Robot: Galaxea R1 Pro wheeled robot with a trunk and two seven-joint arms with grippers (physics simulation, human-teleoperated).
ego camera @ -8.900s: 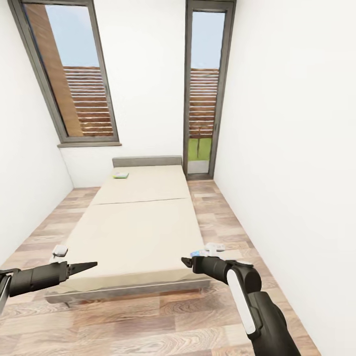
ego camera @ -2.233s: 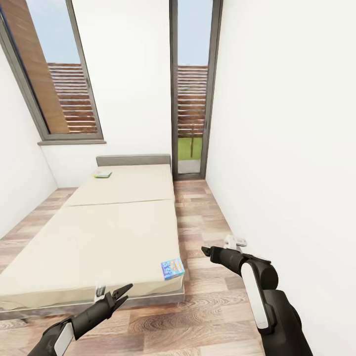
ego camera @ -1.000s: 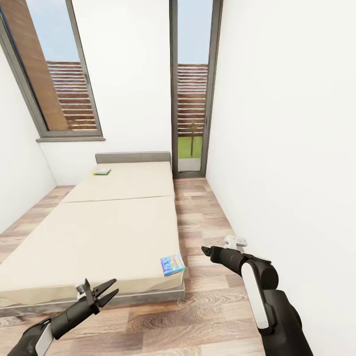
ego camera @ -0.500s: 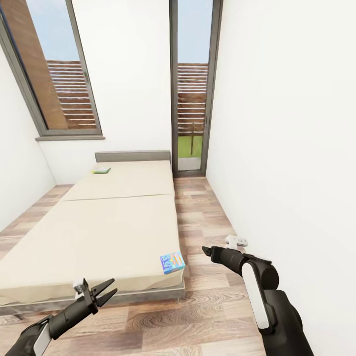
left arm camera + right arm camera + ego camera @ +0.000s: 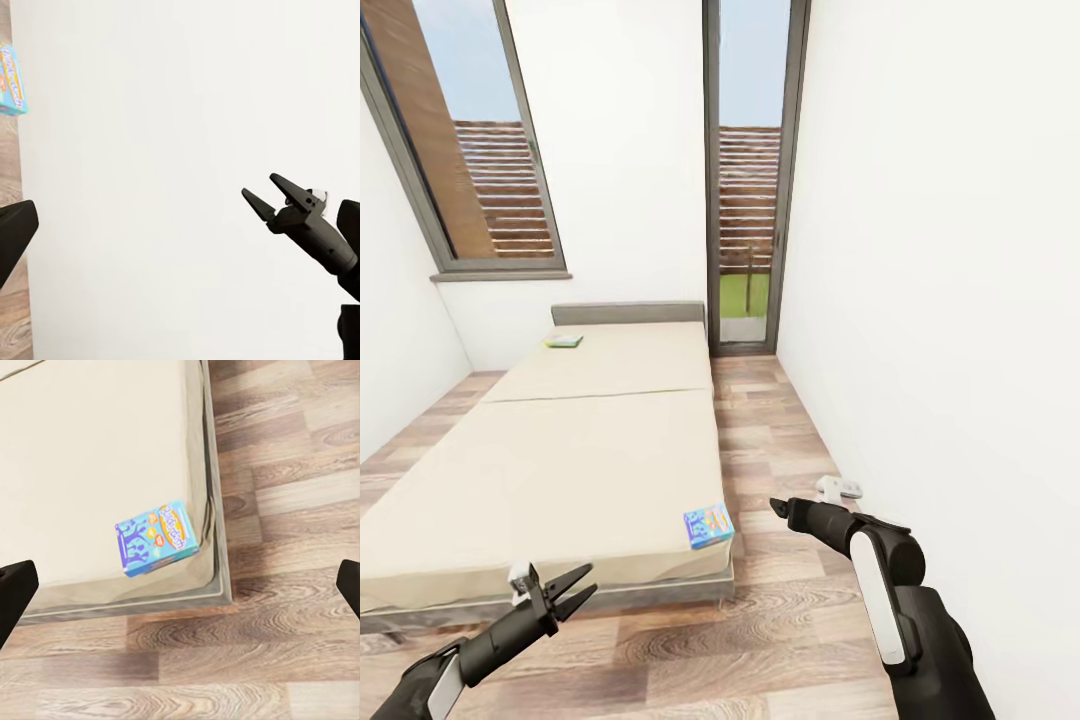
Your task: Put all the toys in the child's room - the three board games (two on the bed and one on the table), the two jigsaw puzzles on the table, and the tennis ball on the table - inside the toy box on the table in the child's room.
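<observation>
Head view: we see blue board game [image 5: 708, 526] at bed [image 5: 580, 460] near corner, 5 o'clock; lettering unreadable. Green game [image 5: 563, 342] by headboard, 11 o'clock. Left gripper [image 5: 575, 586] spread, empty. Right gripper [image 5: 775, 507]: cannot tell.

Left wrist view: right gripper [image 5: 264, 191] fingers parted, empty.

Right wrist view: blue game [image 5: 157, 538] on mattress corner.

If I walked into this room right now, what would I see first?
Probably the bright blue cartoon game box at the near corner of the big beige bed. A second small green box lies far off by the grey headboard, and two tall windows fill the far wall.
</observation>
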